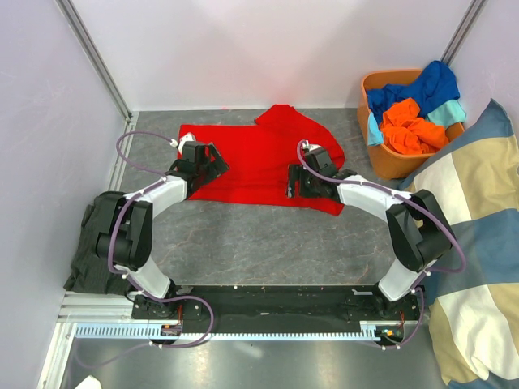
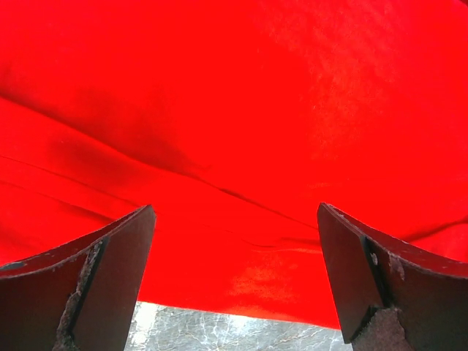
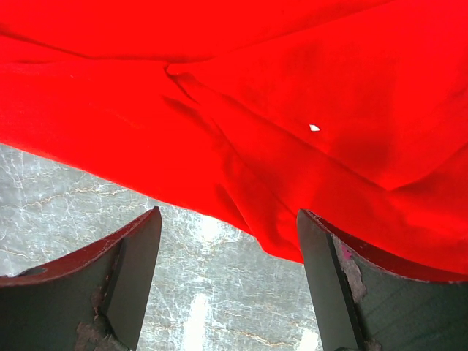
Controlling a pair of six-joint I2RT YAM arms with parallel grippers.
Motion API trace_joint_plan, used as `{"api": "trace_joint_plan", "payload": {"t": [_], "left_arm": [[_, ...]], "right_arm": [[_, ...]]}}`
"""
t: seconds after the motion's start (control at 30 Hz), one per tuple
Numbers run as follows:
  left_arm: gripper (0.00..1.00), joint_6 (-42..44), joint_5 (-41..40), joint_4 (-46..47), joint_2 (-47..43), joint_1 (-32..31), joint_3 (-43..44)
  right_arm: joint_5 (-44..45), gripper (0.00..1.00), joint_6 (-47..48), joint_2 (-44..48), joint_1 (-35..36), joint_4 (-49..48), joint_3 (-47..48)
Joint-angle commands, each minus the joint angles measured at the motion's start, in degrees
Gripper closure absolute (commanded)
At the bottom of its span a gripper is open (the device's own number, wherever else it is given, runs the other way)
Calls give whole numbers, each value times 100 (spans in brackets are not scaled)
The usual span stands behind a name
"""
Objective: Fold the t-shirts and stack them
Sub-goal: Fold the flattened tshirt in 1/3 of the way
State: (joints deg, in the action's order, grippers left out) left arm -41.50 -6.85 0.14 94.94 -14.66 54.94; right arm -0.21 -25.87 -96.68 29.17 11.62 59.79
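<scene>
The red t-shirt lies spread on the grey table, towards its far side, with both arms reaching onto it. The left gripper is released, jaws wide apart, over the shirt's near-left hem, with cloth beneath and ahead of the fingers. The right gripper is likewise released at the near-right edge, a rumpled fold of hem just ahead of its jaws.

I can read no text, label, brand or number in any of my views. One tiny white speck sits on the red shirt, too small for me to tell what it is.
</scene>
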Motion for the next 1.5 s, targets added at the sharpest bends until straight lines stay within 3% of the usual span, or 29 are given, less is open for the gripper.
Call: {"api": "trace_joint_plan", "payload": {"t": [0.0,0.4,0.73,1.47], "left_arm": [[1,-43,70,48,51,-46,114],[1,-52,9,21,7,-90,-115],[1,-60,0,21,130,-81,-106],[1,-34,-123,-260,245,-90,-80]], "right_arm": [[-23,17,-85,-87,27,-247,-81],[-14,17,-138,-500,45,-353,-240],[732,16,-112,-781,194,33,-196],[952,15,-208,-1327,432,209,-125]]}}
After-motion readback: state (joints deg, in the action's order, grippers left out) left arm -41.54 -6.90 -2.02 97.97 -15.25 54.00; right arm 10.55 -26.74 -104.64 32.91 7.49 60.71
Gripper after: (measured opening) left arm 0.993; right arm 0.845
